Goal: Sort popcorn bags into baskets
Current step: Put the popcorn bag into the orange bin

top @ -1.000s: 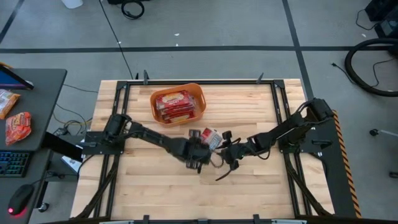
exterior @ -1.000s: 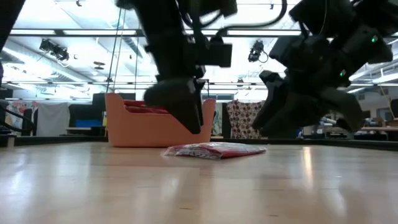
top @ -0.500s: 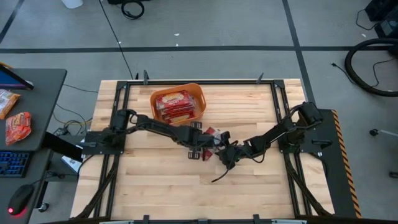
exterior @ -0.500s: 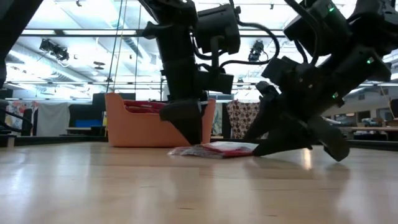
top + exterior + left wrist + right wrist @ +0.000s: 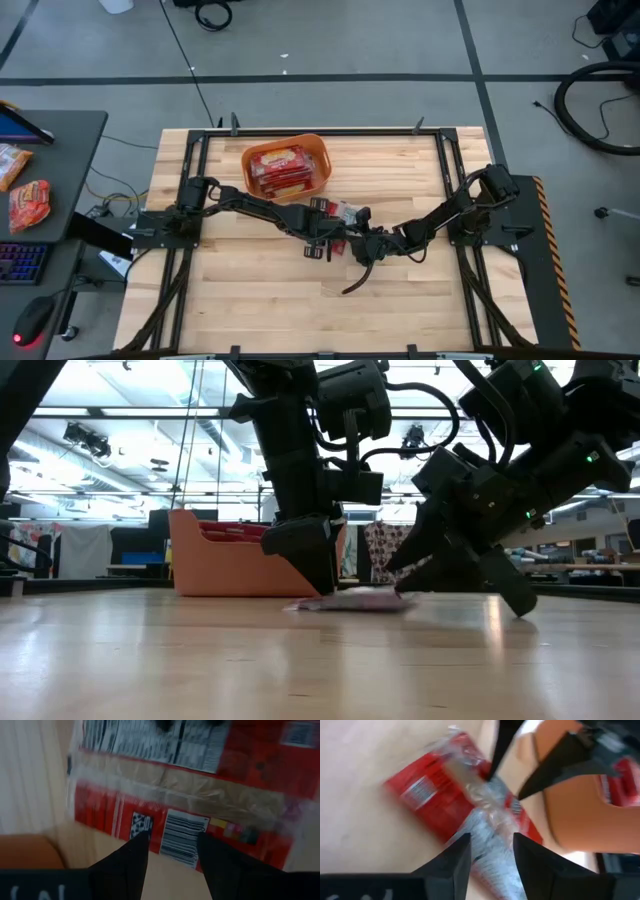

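- Popcorn bag [image 5: 342, 212] lies flat on the bench [image 5: 400, 300], mid-bench, just near-right of the orange basket [image 5: 322, 160], which already holds other bags.
- Left hand [image 5: 170, 851] spread, tips over the bag's barcode end; right hand [image 5: 487, 851] spread too, at the bag's other side.
- Bag: red, crinkly clear seam, white label print, back side up.
- To do it well, I'd say: pin w/ one hand, get a finger under an edge, pinch firmly. The film looks slippery.

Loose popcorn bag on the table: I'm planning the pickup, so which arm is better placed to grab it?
Probably the left. Its gripper is down at the popcorn bag, fingers open over it, and nearer the basket. The right gripper also crowds it.
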### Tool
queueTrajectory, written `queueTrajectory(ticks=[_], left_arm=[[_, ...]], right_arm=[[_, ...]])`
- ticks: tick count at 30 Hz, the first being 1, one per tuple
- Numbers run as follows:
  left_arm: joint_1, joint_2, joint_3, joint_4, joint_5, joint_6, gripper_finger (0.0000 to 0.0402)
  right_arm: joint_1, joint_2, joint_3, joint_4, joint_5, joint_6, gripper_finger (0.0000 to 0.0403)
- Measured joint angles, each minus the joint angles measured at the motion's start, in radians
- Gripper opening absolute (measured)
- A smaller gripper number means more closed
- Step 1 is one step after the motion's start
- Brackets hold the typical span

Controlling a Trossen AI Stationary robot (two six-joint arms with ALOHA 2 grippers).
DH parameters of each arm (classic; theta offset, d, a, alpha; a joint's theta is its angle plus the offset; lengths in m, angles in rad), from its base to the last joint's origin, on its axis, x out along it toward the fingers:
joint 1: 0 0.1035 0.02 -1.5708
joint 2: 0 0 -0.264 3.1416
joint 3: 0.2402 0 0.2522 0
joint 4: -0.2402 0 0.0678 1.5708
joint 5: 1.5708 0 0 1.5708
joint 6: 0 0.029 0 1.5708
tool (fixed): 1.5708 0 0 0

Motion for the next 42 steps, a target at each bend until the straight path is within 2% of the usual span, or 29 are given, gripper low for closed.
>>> queueTrajectory(ticks=[4, 9, 12, 15, 17, 20, 25, 30, 34, 38, 42], left_arm=[[-0.017, -0.003, 0.0, 0.004, 0.007, 0.0, 0.0176], [-0.04, -0.003, 0.004, -0.013, -0.013, 0.001, 0.0176], [-0.046, -0.003, 0.005, -0.034, -0.019, -0.002, 0.0176], [-0.05, -0.003, 0.005, -0.039, -0.016, -0.024, 0.0176], [-0.054, -0.003, 0.005, -0.036, 0.03, -0.038, 0.0176], [-0.066, 0.009, 0.007, -0.008, 0.097, -0.079, 0.0176], [-0.104, 0.027, 0.008, 0.097, 0.111, -0.082, 0.0176], [-0.15, 0.035, 0.004, 0.251, 0.117, -0.014, 0.0176], [-0.188, 0.026, 0.006, 0.228, 0.036, 0.086, 0.0176], [-0.208, 0.025, 0.006, 0.216, -0.104, 0.18, 0.0176], [-0.209, 0.025, 0.006, 0.256, -0.111, 0.144, 0.0176]], right_arm=[[0.013, 0.001, -0.001, 0.026, 0.043, -0.003, 0.0139], [0.022, 0.001, -0.001, 0.011, -0.03, -0.008, 0.0134], [0.048, -0.001, 0.0, 0.011, -0.09, -0.077, 0.0134], [0.071, -0.002, 0.001, 0.004, -0.084, -0.077, 0.0133], [0.077, -0.003, 0.001, -0.011, -0.057, -0.024, 0.0132], [0.081, -0.016, 0.001, -0.074, -0.077, 0.106, 0.0133], [0.071, -0.067, 0.001, -0.199, -0.202, 0.359, 0.0133], [0.067, -0.152, 0.001, -0.387, -0.227, 0.475, 0.0133], [0.066, -0.234, 0.002, -0.573, -0.219, 0.532, 0.0132], [0.065, -0.303, 0.001, -0.693, -0.202, 0.562, 0.0132], [0.063, -0.354, 0.001, -0.697, -0.178, 0.615, 0.0132]])
